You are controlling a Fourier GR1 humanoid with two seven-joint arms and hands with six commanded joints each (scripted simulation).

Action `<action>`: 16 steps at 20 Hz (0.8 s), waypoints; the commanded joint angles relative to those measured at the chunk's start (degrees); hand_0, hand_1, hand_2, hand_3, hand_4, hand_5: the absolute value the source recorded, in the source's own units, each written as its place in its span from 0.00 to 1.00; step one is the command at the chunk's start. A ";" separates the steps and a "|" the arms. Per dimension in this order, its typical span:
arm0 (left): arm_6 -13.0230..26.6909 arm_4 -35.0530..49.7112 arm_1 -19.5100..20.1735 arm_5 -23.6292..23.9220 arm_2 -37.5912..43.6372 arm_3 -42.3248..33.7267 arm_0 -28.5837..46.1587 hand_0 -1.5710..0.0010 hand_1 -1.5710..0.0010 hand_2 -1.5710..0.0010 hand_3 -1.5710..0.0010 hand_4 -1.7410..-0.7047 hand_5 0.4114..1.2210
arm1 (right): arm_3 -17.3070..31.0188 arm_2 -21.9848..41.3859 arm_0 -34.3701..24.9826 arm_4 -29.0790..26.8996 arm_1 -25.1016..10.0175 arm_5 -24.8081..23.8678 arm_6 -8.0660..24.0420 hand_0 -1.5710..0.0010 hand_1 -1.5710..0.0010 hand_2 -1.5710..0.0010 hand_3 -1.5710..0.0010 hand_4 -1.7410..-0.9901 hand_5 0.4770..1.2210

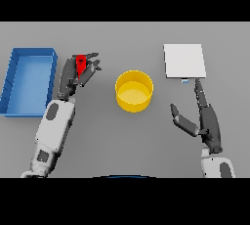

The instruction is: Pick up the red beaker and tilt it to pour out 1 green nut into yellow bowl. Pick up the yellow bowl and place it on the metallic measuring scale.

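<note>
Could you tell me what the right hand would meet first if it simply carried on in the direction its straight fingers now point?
Most likely the metallic measuring scale: the right hand points up the view, its fingertip just short of the scale's near edge. Its height above the table is unclear, so it might pass over.

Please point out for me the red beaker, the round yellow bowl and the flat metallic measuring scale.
red beaker (81, 64), head view, on its visible red side.
round yellow bowl (128, 103), head view, on its outer front wall.
flat metallic measuring scale (184, 60), head view, on its top plate.
</note>
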 commanded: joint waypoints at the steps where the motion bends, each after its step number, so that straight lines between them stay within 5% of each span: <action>1: 1.00 -0.53 0.67 -0.14 -0.74 -1.01 -0.35 0.02 0.02 0.02 0.02 0.03 0.87 | -0.07 0.30 -0.05 0.28 0.15 -0.03 -0.28 1.00 1.00 1.00 1.00 0.64 0.24; 6: 9.72 -8.21 5.69 -2.14 -8.76 -5.30 -3.19 0.01 0.01 0.00 0.01 0.01 0.88 | -0.74 -0.23 0.32 0.51 -0.82 -0.10 -0.39 1.00 1.00 1.00 1.00 0.65 0.25; 16: 20.90 -20.64 12.05 -4.81 -20.91 -6.45 -7.91 0.00 0.00 0.00 0.00 0.00 0.89 | -0.75 0.29 0.05 0.90 -0.44 0.11 1.37 1.00 1.00 1.00 1.00 0.65 0.28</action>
